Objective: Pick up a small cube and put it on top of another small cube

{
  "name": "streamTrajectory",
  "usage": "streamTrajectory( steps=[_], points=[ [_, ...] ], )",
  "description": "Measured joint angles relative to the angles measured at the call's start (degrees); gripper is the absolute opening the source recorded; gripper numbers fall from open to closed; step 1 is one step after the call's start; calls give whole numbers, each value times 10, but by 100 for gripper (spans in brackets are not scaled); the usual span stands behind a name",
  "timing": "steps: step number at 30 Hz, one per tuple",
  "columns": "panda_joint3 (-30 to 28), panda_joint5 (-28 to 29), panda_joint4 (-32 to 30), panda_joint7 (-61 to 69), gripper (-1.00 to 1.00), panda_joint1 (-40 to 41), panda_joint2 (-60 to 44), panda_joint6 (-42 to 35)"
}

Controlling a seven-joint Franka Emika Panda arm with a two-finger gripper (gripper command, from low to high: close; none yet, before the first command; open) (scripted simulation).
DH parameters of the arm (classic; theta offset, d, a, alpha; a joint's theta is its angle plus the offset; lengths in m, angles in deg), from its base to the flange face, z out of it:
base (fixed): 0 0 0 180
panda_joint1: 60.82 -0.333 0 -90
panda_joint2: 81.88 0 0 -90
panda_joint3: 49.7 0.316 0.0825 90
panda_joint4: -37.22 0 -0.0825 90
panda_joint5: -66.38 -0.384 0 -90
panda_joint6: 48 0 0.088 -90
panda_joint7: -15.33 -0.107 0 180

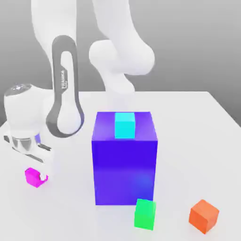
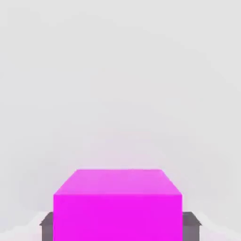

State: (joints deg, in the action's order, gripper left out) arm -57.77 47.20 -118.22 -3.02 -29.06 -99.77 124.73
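The small magenta cube (image 1: 32, 176) rests on the white table (image 1: 197, 141) at the exterior view's left. My gripper (image 1: 37, 175) has come straight down over it, and a white fingertip (image 1: 44, 178) sits against the cube's side. In the hand view the magenta cube (image 2: 117, 207) lies between the two dark pads (image 2: 46, 225), which press against its opposite sides. The gripper is shut on it, and the cube is still on the table. The small green cube (image 1: 145, 214) stands near the front edge, in front of the big block and well to the right of the gripper.
A tall blue-purple block (image 1: 124, 160) stands mid-table behind the green cube, with a small cyan cube (image 1: 124, 125) on its top. A small orange cube (image 1: 204, 216) sits at the front right, beside the green one.
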Motion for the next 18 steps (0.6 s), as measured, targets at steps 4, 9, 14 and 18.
streamTrajectory(
  steps=[4,9,14,18],
  points=[
    [-26,25,-7,-20,-100,-21,28,-21],
    [-77,143,-21,-94,-100,-58,121,-90],
    [-34,214,37,-14,-100,-134,139,-101],
    [0,247,81,84,-100,-187,147,-105]
  ],
)
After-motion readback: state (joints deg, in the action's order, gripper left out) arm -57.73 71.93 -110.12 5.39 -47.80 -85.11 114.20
